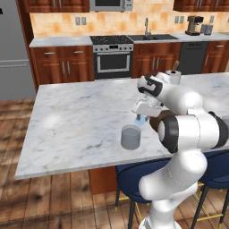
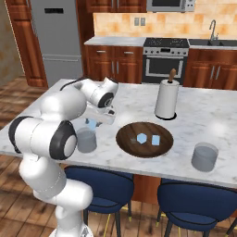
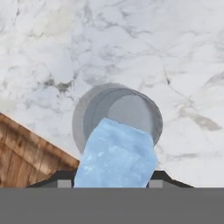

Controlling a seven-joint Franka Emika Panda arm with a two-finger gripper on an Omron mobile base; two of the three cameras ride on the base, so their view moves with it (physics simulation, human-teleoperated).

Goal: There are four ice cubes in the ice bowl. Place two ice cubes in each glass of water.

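Ice cube in the claw, left base view: one pale-blue ice cube hangs pinched in the claw, directly over the near glass of water, so that letting go would likely drop it straight in.
Near glass, left base view: it stands upright on the marble counter, close to the front edge, apart from the cube above it.
Arm, left base view: the white arm bends forward over the counter and hides most of the ice bowl, of which a dark sliver shows.

Ice bowl, right base view: the ice bowl sits mid-counter between the two glasses, with two ice cubes lying apart inside it.
Claw, right base view: the claw holds its cube near the left glass, beside the bowl's rim.
Far glass, right base view: the second glass stands well apart to the right.
Paper-towel roll, right base view: the paper-towel roll stands upright behind the bowl, clear of the work.

Cube, hand view: the cube sits between the finger tips, held fast, not yet over the glass mouth below.
Floor, hand view: the plank floor shows past the counter's edge at lower left.
Progress, judged: two cubes left in the bowl suggest this glass is getting its second.
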